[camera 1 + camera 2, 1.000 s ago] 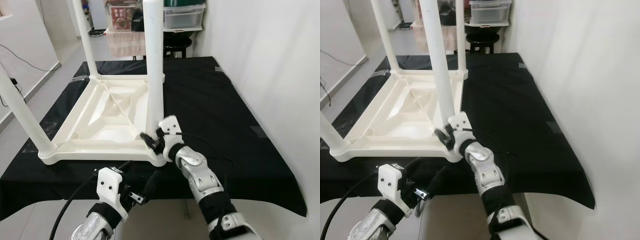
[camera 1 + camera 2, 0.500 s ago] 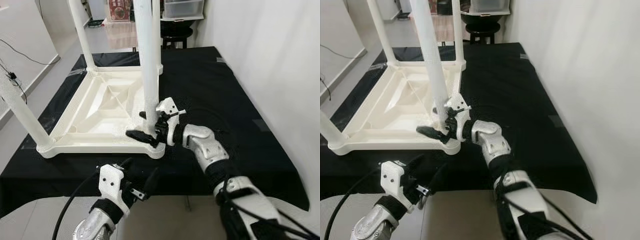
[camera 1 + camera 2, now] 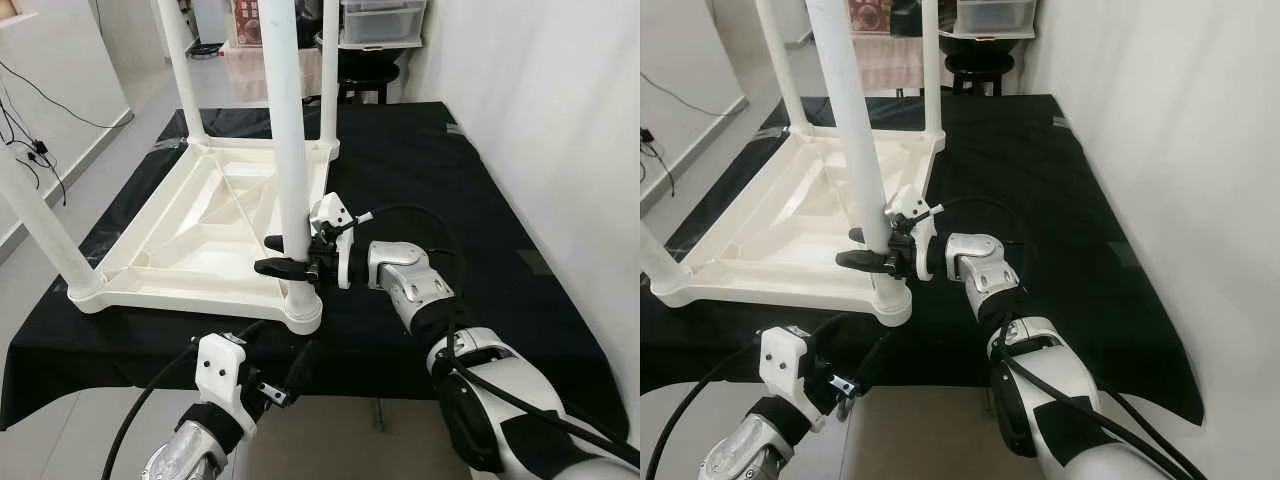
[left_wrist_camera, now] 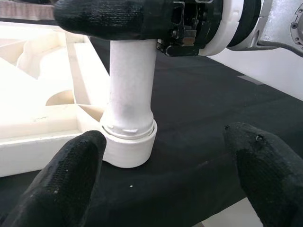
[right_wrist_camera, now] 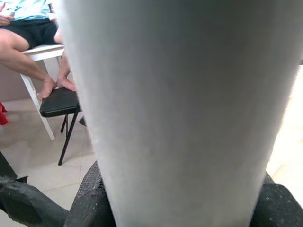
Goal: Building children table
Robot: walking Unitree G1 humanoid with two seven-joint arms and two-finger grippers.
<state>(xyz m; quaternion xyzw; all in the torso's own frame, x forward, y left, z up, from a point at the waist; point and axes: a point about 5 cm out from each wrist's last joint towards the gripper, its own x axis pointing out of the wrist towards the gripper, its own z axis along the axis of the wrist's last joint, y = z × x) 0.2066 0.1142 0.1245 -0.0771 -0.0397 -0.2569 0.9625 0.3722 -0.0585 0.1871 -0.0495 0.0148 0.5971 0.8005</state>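
**Upturned white table, right gripper closed around its near leg**

One white plastic children's table (image 3: pixel 200 235) lies upside down on a black cloth-covered work surface (image 3: pixel 420 180), its ribbed underside facing up. Four white round plastic legs stand up from its corners: one at the near left (image 3: pixel 40 225), two at the far side (image 3: pixel 180 70) (image 3: pixel 328 70), and the near right leg (image 3: pixel 282 140) set in its round socket at the corner nearest the robot. Two arms are in play.

The left gripper (image 3: pixel 275 372) hovers low at the near edge of the work surface, below the table's front rim, the wrist raised and its two black fingers (image 4: pixel 71 175) spread wide with nothing between them. In the left wrist view the near right leg and its socket collar stand between the two fingertips but well ahead of them, untouched.

The right arm reaches in from the right, forearm roughly level above the black cloth, elbow bent. The right gripper (image 3: pixel 290 255) sits just above the socket, its black fingers (image 3: pixel 278 266) clasped on either side of the near right leg and holding it. In the right wrist view the white leg stands close against the camera, with a fingertip (image 5: pixel 28 208) beside it; behind, a person's bare legs (image 5: pixel 33 66) rest by a white chair and a black stool (image 5: pixel 59 101).
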